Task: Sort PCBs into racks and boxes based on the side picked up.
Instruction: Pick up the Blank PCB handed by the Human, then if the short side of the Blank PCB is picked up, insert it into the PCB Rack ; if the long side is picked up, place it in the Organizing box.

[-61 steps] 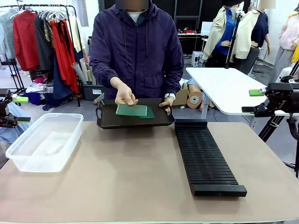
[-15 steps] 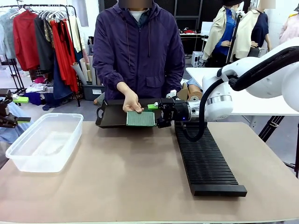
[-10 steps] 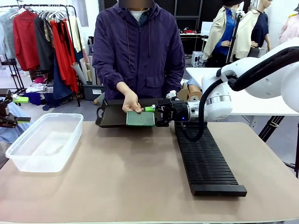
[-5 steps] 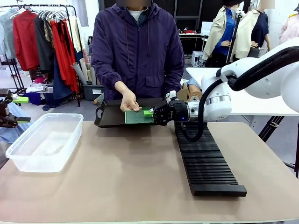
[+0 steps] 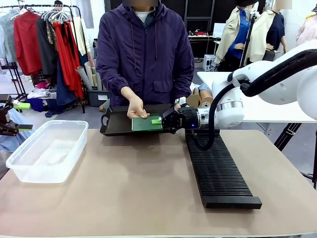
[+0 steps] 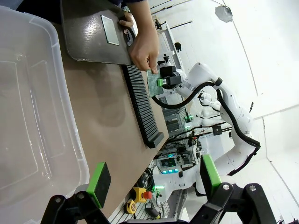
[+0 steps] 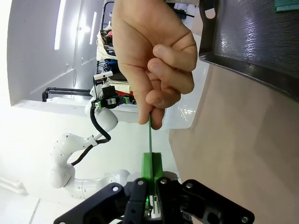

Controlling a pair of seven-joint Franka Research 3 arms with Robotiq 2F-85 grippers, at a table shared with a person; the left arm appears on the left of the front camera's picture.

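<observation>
In the front view the person's hand (image 5: 136,109) holds a green PCB (image 5: 145,123) over the near edge of a dark tray with handles (image 5: 113,128), its plain dark green face turned toward the camera. The right gripper (image 5: 159,120) reaches in from the right and its green pads are shut on the board's right edge, so the board is pinched between the jaws at one end and held by the hand at the other. The black slotted rack (image 5: 218,168) lies on the table just right of the tray, under the arm; the clear box (image 5: 47,148) sits well apart at the left. In the left wrist view the left gripper (image 6: 154,179) hangs with its jaws spread wide and nothing between them, above the box's rim (image 6: 70,121). Farther off are the rack, the tray (image 6: 88,42) with a second board (image 6: 110,30) lying flat in it, and the hand gripping the held board beside the other arm's gripper. Any print on the equipment below the table edge is too small to read. In the right wrist view the held board is seen edge-on as a thin green line running straight from the clamped pads (image 7: 157,165) up into the person's fingertips (image 7: 156,119), beside the tray's corner. A strip of the second board shows at the top right.
</observation>
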